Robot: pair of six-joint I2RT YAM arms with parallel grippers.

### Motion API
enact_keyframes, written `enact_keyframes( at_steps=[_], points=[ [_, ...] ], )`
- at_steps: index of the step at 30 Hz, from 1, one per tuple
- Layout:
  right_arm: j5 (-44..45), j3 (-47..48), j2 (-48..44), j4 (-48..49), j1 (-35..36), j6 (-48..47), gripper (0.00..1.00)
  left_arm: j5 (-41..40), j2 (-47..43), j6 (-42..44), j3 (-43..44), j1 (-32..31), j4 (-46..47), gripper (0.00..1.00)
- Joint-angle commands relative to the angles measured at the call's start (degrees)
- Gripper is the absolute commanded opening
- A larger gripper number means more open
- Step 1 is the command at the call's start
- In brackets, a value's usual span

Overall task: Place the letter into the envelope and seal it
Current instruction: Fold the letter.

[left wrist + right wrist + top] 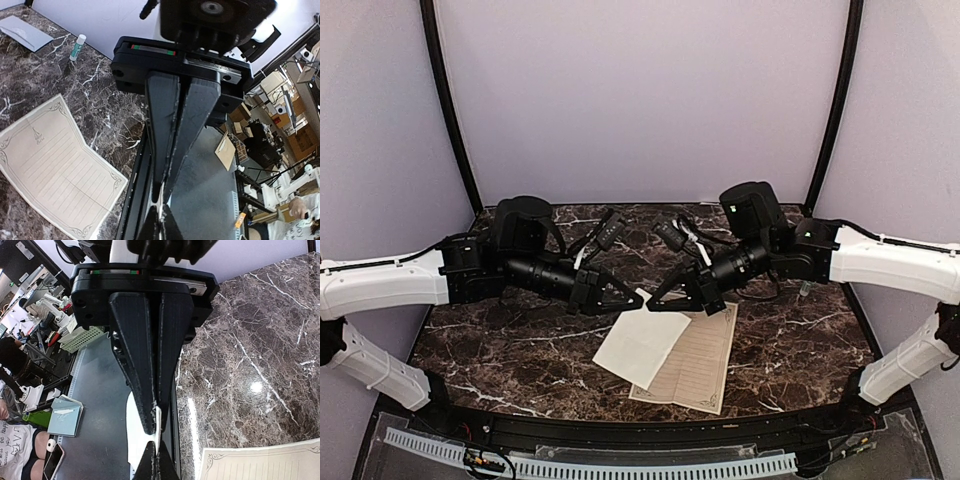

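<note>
Left gripper [161, 197] is opening its jaws and right gripper [155, 426] is clamping its jaws tight on the top corner of the off-white letter sheet [642, 343] at mid-frame. It is held above the ruled letter sheet [700, 362] lying on the marble table [520, 340]. The envelope [22, 32] is lying upper left in the left wrist view, near a glue stick [77, 46].

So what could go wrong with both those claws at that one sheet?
The left gripper is opening and the right gripper pinches the plain off-white paper sheet at almost one spot; pulling apart too soon might tear it. It hangs clear of the cream ruled page with the ornate border, so moving it shouldn't shift that.
</note>
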Motion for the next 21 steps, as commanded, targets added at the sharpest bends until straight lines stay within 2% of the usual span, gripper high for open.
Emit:
enact_keyframes(
  at_steps=[1, 3, 4, 7, 9, 12, 13, 14, 16, 17, 18, 21],
  points=[
    [1.1, -0.1, -1.7, 1.7, 0.1, 0.3, 0.00, -0.8, -1.6, 0.9, -0.9, -0.2, -1.8, 0.19],
    [1.3, -0.1, -1.9, 1.7, 0.1, 0.3, 0.00, -0.9, -1.6, 0.9, -1.1, -0.1, -2.1, 0.27],
    [1.4, -0.2, -2.0, 1.6, 0.0, 0.3, 0.00, -1.0, -1.7, 0.7, -1.2, -0.1, -2.2, 0.26],
    [1.6, -0.4, -2.3, 1.5, -0.3, 0.3, 0.00, -1.5, -2.3, 0.6, -2.0, -0.1, -2.1, 0.02],
    [1.8, -0.6, -2.5, 1.6, -0.5, 0.3, 0.00, -1.5, -2.8, 0.6, -2.6, -0.1, -1.7, 0.00],
    [2.5, -1.0, -3.0, 1.6, -0.7, 0.5, 0.00, -1.7, -3.7, 0.4, -3.2, -0.1, -1.8, 0.01],
    [2.6, -1.1, -3.2, 1.6, -0.8, 0.5, 0.00, -2.2, -3.8, 0.4, -3.1, -0.1, -2.4, 0.07],
    [2.7, -1.2, -3.5, 1.6, -0.9, 0.6, 0.00, -2.6, -4.0, 0.4, -3.1, -0.2, -2.6, 0.16],
    [2.9, -1.5, -3.8, 1.6, -1.0, 0.7, 0.00, -2.9, -4.4, 0.4, -3.4, -0.1, -2.8, 0.18],
    [3.1, -1.7, -4.0, 1.7, -1.1, 0.8, 0.00, -3.0, -4.6, 0.3, -3.5, -0.1, -2.8, 0.14],
    [3.3, -1.7, -4.2, 1.7, -1.2, 0.9, 0.00, -3.2, -4.8, 0.3, -3.7, -0.1, -2.8, 0.04],
    [3.5, -2.1, -4.6, 2.2, -1.4, 1.4, 0.00, -3.0, -4.9, 0.3, -4.1, -0.1, -2.7, 0.00]
  ],
)
